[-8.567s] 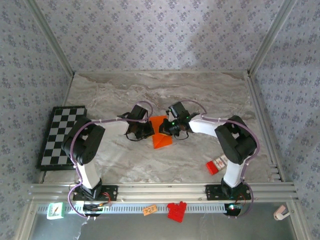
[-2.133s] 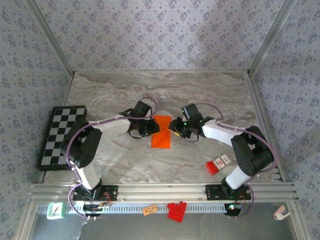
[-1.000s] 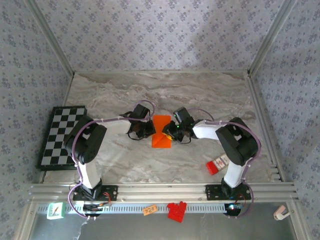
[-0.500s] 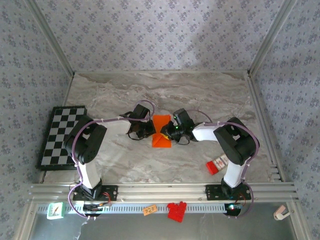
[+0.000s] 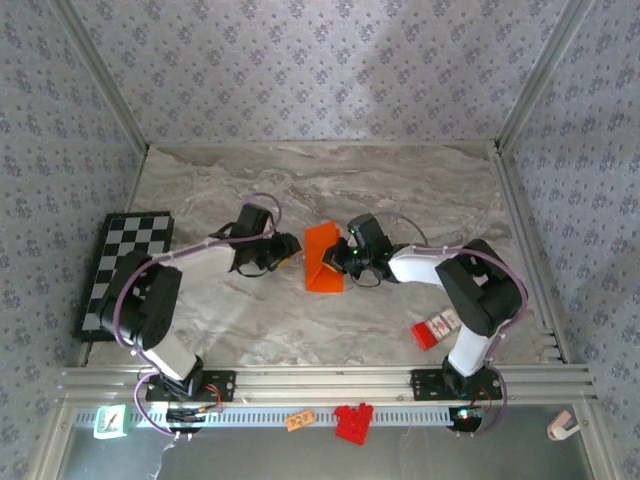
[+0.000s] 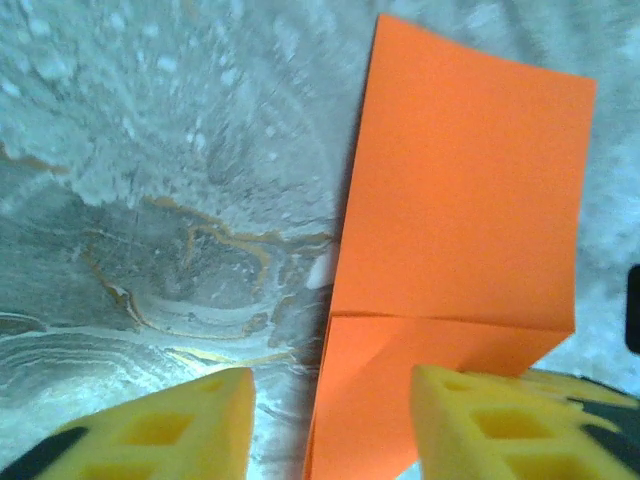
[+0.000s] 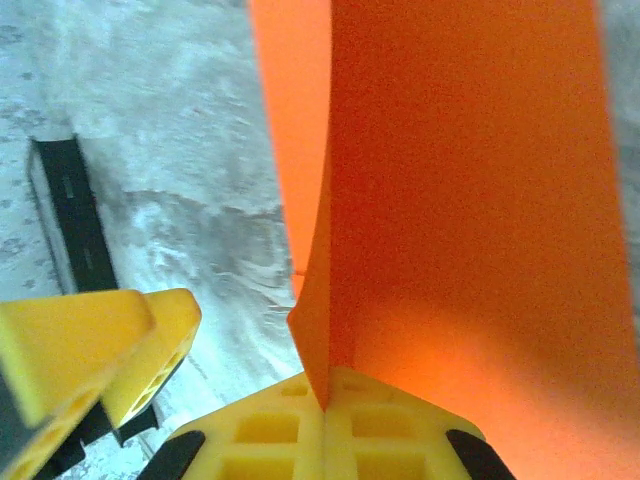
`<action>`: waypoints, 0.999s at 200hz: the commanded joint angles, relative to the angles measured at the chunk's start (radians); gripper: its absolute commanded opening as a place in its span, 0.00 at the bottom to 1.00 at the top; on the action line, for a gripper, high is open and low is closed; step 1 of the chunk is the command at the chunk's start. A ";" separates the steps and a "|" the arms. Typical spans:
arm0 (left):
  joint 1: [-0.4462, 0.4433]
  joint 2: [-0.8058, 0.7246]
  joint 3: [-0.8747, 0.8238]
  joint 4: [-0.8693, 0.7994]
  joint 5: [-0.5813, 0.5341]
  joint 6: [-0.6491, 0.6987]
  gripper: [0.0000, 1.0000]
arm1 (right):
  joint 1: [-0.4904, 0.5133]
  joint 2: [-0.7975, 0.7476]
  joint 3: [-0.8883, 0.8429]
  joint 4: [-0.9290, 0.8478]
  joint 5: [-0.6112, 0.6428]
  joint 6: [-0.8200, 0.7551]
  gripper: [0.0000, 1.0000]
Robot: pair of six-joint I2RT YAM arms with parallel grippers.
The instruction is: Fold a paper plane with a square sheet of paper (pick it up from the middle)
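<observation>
The square sheet of paper is bright orange and folded, lying mid-table between both arms. In the left wrist view the paper is partly bent up off the marble, with a crease line across its near part. My left gripper is open, its yellow fingers standing apart over the paper's left edge. It sits just left of the sheet. My right gripper is shut on the paper's right edge, and that flap stands up from the table. From above, the right gripper touches the sheet's right side.
A black-and-white checkerboard lies at the left edge. A small red-and-white box sits near the right arm's base. Red plastic blocks and a small orange tag lie in front of the aluminium rail.
My left gripper has opened, let go of the paper and drawn back to the left. My right gripper has shut on the paper's right edge, and that flap now stands up.
</observation>
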State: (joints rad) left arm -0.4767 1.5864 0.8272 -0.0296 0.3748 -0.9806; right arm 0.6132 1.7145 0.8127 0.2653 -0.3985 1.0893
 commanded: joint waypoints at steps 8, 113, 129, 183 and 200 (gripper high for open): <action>0.035 -0.084 -0.084 0.266 0.175 -0.075 0.66 | -0.040 -0.095 0.017 0.038 -0.047 -0.099 0.04; 0.018 -0.148 -0.102 0.653 0.330 -0.263 0.95 | -0.137 -0.200 0.086 0.247 -0.281 0.026 0.07; 0.013 -0.146 -0.100 0.688 0.336 -0.268 0.92 | -0.139 -0.188 0.085 0.286 -0.306 0.059 0.08; 0.006 -0.148 -0.096 0.760 0.353 -0.288 0.68 | -0.148 -0.182 0.072 0.307 -0.332 0.096 0.09; 0.006 -0.147 -0.097 0.761 0.349 -0.291 0.59 | -0.151 -0.182 0.070 0.305 -0.332 0.097 0.10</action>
State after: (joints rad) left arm -0.4660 1.4601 0.6933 0.6693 0.7036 -1.2724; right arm 0.4706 1.5257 0.8742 0.5392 -0.6987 1.1656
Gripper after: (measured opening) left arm 0.644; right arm 0.092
